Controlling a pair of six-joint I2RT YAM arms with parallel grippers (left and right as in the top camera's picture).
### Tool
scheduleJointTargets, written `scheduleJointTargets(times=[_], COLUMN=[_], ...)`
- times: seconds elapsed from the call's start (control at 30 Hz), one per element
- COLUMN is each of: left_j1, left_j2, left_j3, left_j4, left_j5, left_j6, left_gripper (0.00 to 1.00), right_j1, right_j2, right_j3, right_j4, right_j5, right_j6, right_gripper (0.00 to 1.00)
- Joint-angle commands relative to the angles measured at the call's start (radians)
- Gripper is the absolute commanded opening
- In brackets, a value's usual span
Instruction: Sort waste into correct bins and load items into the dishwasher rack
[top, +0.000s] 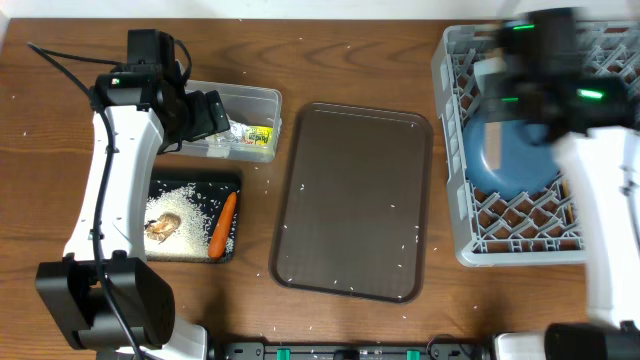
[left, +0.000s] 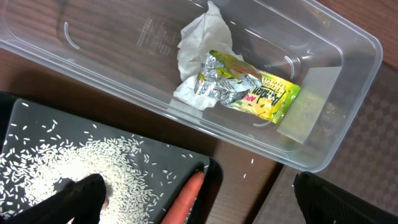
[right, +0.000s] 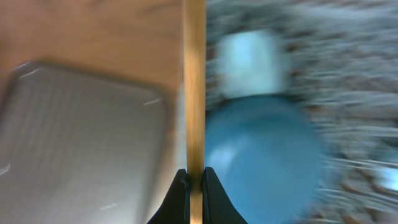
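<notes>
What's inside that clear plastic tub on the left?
The clear tub holds a crumpled yellow-green wrapper lying against white paper. Whatever is beneath them is covered.

Left gripper (top: 207, 115) hangs with jaws spread wide. Right gripper (right: 194, 180) is pinched tight on a wooden chopstick (right: 194, 87) that runs straight ahead from between its fingertips.

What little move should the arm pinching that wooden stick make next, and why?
Probably shift slightly further over the dishwasher rack before letting go. The right end effector is shut on the chopsticks, and its wrist view shows them along the rack's edge: brown tray on one side, dark-blue plate on the other.
</notes>
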Motion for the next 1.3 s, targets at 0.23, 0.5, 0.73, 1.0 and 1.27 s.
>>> scheduleJointTargets(times=[0.23, 0.5, 0.73, 1.0, 1.27], left_j1=[0.003, 0.003, 0.003, 0.003, 0.003], left_j2=[-0.023, -0.023, -0.023, -0.023, -0.023], left_j3=[0.008, 0.008, 0.008, 0.008, 0.008], left_j4=[-0.002, -0.002, -0.002, -0.002, -0.002], left_j5=[-0.002, -0.002, -0.002, -0.002, -0.002], left_j6=[-0.002, -0.002, -0.002, -0.002, -0.002], left_gripper=[0.98, 0.98, 0.98, 0.98, 0.98], right_j1=[-0.449, -0.458, -0.432, -0.324, -0.119], right_j2=[0.067, 0.213, 0.283, 0.094, -0.162], right_j3=[-0.006, -0.006, -0.004, 0.013, 0.013], right_j4=[0.141, 0.162, 0.176, 0.131, 0.047], right_j5=[-0.001, -0.006, 0.015, -0.141, -0.487], right_j6=[-0.357, -0.431, -0.356, -0.267, -0.121], right_gripper=[0.01, 0.01, 0.55, 0.62, 0.99])
